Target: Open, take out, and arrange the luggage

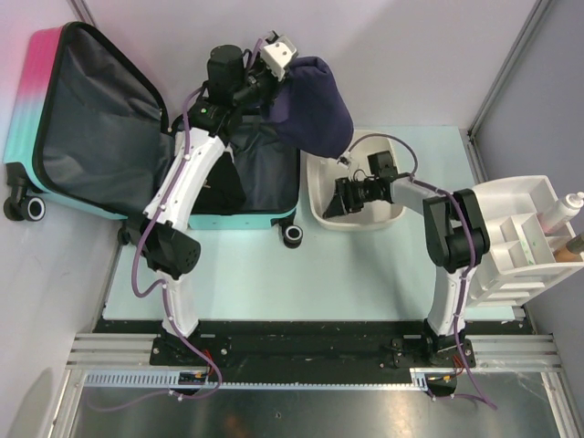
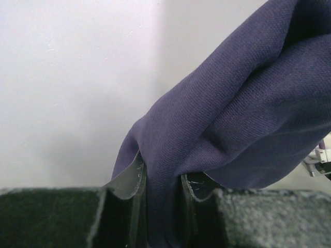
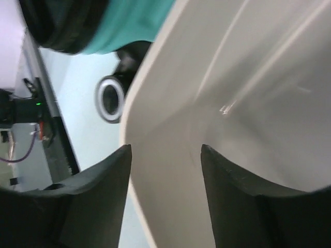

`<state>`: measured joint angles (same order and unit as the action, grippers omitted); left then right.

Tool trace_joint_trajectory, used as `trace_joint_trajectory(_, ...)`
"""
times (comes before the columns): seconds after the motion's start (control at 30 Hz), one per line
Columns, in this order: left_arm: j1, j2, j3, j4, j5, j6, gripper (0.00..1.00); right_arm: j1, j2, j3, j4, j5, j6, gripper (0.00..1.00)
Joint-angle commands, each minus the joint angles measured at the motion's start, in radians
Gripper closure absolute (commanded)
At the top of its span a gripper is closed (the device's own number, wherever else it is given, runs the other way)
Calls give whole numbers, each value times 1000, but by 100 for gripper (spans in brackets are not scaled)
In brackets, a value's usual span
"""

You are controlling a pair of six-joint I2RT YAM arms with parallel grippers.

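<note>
The luggage (image 1: 87, 119) lies unzipped at the far left of the table (image 1: 237, 274). Its pink-to-teal lid is swung out to the left with the dark grey lining showing, and its teal base lies flat beside the lid under the left arm.

We see the left gripper (image 2: 163, 188) raised above the base's far edge, clamped on a navy cloth (image 2: 232, 119). In the left wrist view a fold of the fabric passes down between the two fingers (image 2: 129, 181), which press it from both sides. The rest of the cloth bunches up and to the right. From above, it hangs in the air over the right end of the luggage, near the far rim of the white tub (image 1: 321, 182).

The right gripper (image 3: 165, 155) is low at the tub, just right of the luggage, and holds nothing. We see its fingers (image 3: 103, 196) spread wide and both within the tub's rim, close to its near-left wall. We cannot tell whether either finger touches the plastic. A luggage wheel (image 3: 109, 98) sits just beyond that rim.

A white organiser (image 1: 520, 237) stands at the table's right edge.
</note>
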<state>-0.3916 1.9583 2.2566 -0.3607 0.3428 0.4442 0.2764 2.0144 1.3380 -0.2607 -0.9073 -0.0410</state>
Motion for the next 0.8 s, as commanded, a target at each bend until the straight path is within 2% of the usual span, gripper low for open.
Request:
trace_joint_trajectory(0.0,2,-75,24,164,-4,-19,100,-8,-158,-19,171,-81,238,34)
trace_joint_trajectory(0.07,2,-75,27,170,-2,-15,100,-52,-193,-19,218,-61,332,18)
trace_joint_trajectory(0.13,2,-81,24,175,5,-13,100,-116,-210,-19,277,-59,438,11)
trace_joint_trajectory(0.33,-12,-85,15,190,57,-21,100,-155,-244,-13,302,30,530,13)
trace_joint_trajectory(0.43,-38,-93,-3,193,64,27,100,-157,-267,-10,333,91,555,9)
trace_joint_trajectory(0.53,-50,-105,-25,200,79,67,100,-172,-339,-10,399,192,405,2)
trace_joint_trajectory(0.57,-50,-105,-29,201,91,65,100,-174,-353,-10,435,237,271,0)
trace_joint_trajectory(0.67,-50,-101,-28,210,114,56,100,-177,-370,-10,468,219,63,0)
trace_joint_trajectory(0.7,-50,-98,-28,213,143,56,100,-174,-368,-10,466,202,-73,0)
trace_joint_trajectory(0.77,-52,-91,-25,221,173,50,100,-166,-364,-8,466,186,-172,0)
